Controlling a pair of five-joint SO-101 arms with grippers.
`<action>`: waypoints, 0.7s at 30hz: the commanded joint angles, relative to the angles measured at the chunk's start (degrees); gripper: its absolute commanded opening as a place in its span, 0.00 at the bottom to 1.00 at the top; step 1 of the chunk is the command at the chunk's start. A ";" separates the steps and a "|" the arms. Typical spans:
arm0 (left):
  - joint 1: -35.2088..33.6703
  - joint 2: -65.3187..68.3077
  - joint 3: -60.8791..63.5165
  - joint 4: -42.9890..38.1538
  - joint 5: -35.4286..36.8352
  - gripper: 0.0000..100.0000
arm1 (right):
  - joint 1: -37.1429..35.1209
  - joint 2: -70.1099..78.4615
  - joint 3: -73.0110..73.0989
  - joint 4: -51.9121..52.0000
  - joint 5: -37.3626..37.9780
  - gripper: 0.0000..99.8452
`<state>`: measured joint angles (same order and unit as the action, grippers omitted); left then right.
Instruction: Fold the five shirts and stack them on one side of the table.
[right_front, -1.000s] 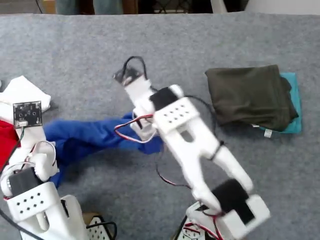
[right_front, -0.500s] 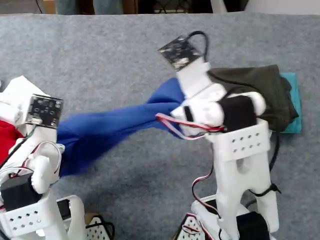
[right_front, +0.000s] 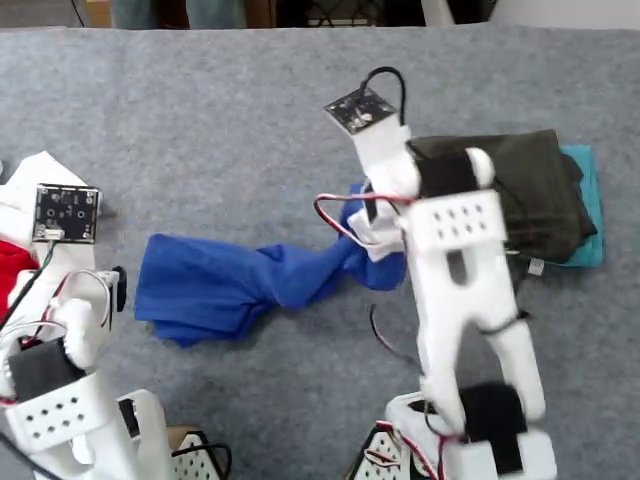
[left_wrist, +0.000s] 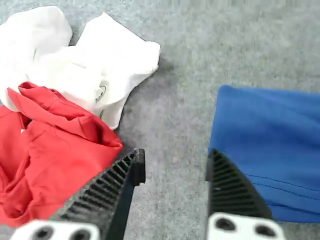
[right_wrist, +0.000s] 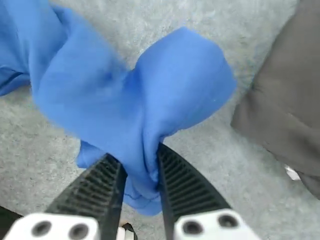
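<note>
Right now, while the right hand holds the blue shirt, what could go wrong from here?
The right hand pinches the blue shirt at a bunched end, and the cloth lies twisted; a fold would likely come out lumpy.
That hand sits close beside the dark folded shirt on the teal shirt; a swing could knock the stack.
The left hand is open and holds nothing, so a pull may just drag the shirt.

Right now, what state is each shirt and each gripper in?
blue shirt: unfolded, twisted, one end in the right gripper.
olive shirt: folded, lying on the teal shirt.
teal shirt: under the olive shirt, edge showing.
white shirt: crumpled.
red shirt: crumpled.
left gripper: open, empty.
right gripper: shut on the blue shirt.
</note>
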<state>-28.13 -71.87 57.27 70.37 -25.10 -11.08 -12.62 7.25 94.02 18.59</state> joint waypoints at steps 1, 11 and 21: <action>-0.92 -0.35 4.79 -2.90 0.53 0.14 | -0.53 6.37 -0.04 -5.27 0.62 0.01; -10.68 -0.35 8.22 0.35 0.62 0.15 | 1.67 21.32 -2.24 -11.34 -2.81 0.22; -28.79 -0.26 12.18 -3.08 0.44 0.14 | 0.70 21.49 -25.10 3.96 0.70 0.35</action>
<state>-55.03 -71.78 68.97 68.70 -24.92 -8.53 9.01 -8.22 93.58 18.86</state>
